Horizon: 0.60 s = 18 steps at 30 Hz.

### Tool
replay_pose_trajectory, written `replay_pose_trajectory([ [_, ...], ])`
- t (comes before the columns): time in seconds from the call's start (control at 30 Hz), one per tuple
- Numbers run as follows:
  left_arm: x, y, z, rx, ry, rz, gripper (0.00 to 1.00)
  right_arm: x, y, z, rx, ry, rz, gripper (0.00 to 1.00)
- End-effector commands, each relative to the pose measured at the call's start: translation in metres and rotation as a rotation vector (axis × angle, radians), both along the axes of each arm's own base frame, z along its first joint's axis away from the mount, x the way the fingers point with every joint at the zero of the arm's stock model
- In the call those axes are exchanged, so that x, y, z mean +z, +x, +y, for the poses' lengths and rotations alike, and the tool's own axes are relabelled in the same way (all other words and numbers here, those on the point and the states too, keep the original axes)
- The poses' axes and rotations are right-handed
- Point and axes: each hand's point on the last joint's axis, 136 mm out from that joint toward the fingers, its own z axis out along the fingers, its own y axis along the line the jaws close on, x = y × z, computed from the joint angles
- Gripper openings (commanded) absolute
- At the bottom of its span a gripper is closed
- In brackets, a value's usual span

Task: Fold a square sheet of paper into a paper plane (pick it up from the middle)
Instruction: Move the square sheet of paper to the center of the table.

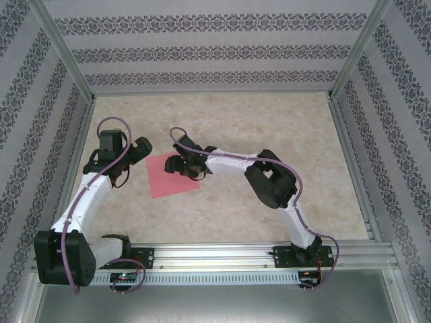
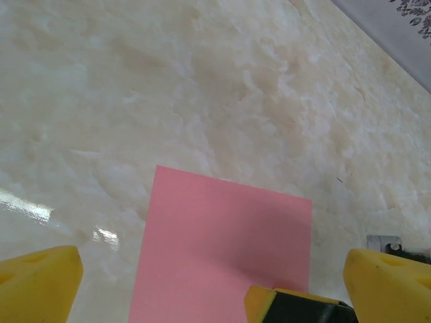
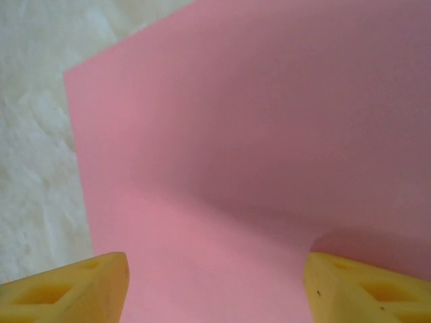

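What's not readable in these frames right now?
- Top external: the right end effector covers the far right corner of the square sheet of paper; contact unclear.
- Right wrist: the sheet runs past the top, right and bottom edges.
- Left wrist: the sheet's near edge is cut off at the bottom.

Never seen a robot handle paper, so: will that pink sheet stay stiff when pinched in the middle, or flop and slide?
Probably floppy: the square sheet of paper looks thin and lies flat under the fingers of the right gripper. Likely very light too. It may slide when pushed, since the tabletop looks glossy.
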Motion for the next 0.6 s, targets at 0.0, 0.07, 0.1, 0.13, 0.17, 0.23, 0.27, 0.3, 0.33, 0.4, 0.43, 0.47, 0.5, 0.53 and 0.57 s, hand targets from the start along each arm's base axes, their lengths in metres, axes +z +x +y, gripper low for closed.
replay_pose_trajectory([
  [0.0,0.004,0.002,-0.001,-0.009,-0.028,-0.017,1.00,-0.019,-0.002,-0.029,-0.045,-0.059,0.044,0.70],
  [0.07,0.005,0.006,-0.012,-0.069,-0.061,-0.048,1.00,-0.027,-0.005,-0.051,-0.072,-0.097,0.061,0.70],
  [0.1,0.003,0.008,-0.018,-0.091,-0.088,-0.049,1.00,-0.031,-0.007,-0.062,-0.091,-0.113,0.065,0.70],
  [0.13,0.000,0.009,-0.022,-0.100,-0.116,-0.034,1.00,-0.035,-0.009,-0.076,-0.116,-0.130,0.068,0.70],
  [0.17,-0.004,0.010,-0.029,-0.121,-0.142,-0.018,1.00,-0.035,-0.011,-0.087,-0.134,-0.136,0.070,0.70],
  [0.23,-0.010,0.014,-0.047,-0.186,-0.193,0.016,1.00,-0.035,-0.016,-0.114,-0.182,-0.165,0.069,0.70],
  [0.27,-0.014,0.014,-0.054,-0.210,-0.201,0.033,1.00,-0.038,-0.020,-0.128,-0.202,-0.188,0.073,0.70],
  [0.3,-0.018,0.015,-0.062,-0.240,-0.204,0.045,1.00,-0.040,-0.024,-0.143,-0.226,-0.211,0.077,0.70],
  [0.33,-0.019,0.016,-0.070,-0.269,-0.207,0.051,1.00,-0.040,-0.027,-0.159,-0.251,-0.228,0.076,0.70],
  [0.4,-0.022,0.015,-0.088,-0.324,-0.215,0.053,1.00,-0.038,-0.031,-0.185,-0.291,-0.253,0.075,0.70],
  [0.43,-0.023,0.013,-0.098,-0.358,-0.217,0.052,1.00,-0.038,-0.032,-0.199,-0.311,-0.265,0.078,0.70],
  [0.47,-0.025,0.011,-0.107,-0.385,-0.213,0.055,1.00,-0.038,-0.034,-0.209,-0.323,-0.273,0.083,0.70],
  [0.5,-0.027,0.008,-0.119,-0.421,-0.205,0.059,1.00,-0.034,-0.033,-0.218,-0.331,-0.273,0.083,0.70],
  [0.53,-0.031,0.005,-0.130,-0.453,-0.197,0.065,1.00,-0.032,-0.033,-0.223,-0.321,-0.273,0.076,0.71],
  [0.57,-0.033,0.003,-0.140,-0.481,-0.190,0.068,1.00,-0.029,-0.032,-0.226,-0.301,-0.275,0.072,0.71],
])
